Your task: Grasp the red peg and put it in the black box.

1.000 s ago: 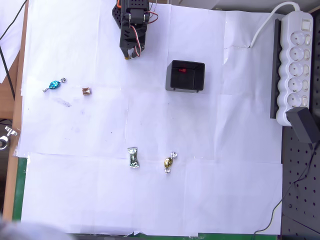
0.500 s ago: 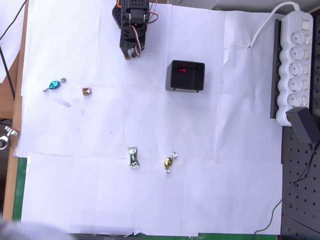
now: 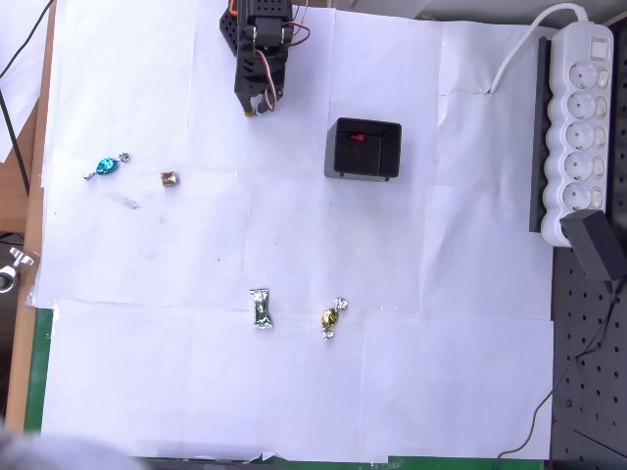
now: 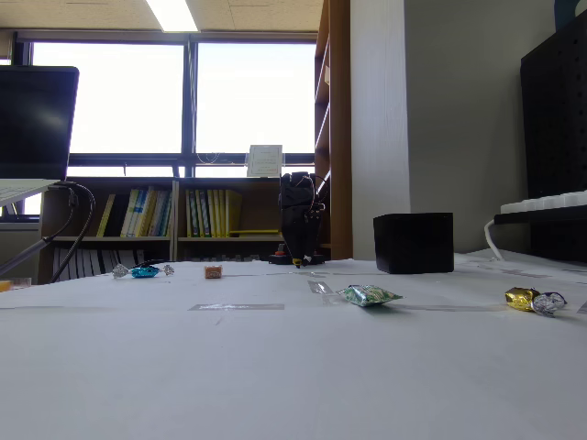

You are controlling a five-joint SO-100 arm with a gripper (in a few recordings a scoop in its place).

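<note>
Writing: none legible on the candy wrappers or the power strip [image 3: 578,127]. Left to right in overhead view: blue candy [image 3: 106,165], brown candy [image 3: 168,178], green candy [image 3: 261,308], gold candy [image 3: 331,319], all on white paper over the tabletop [image 3: 147,372]. Hand [image 3: 257,106] sits at top, tips pointing down near the paper, holding nothing; fingers look together but can't tell for sure. Red peg [image 3: 358,138] lies inside black box [image 3: 364,150], near its back wall. Fixed view shows box [image 4: 414,243] right of hand [image 4: 298,262].
</note>
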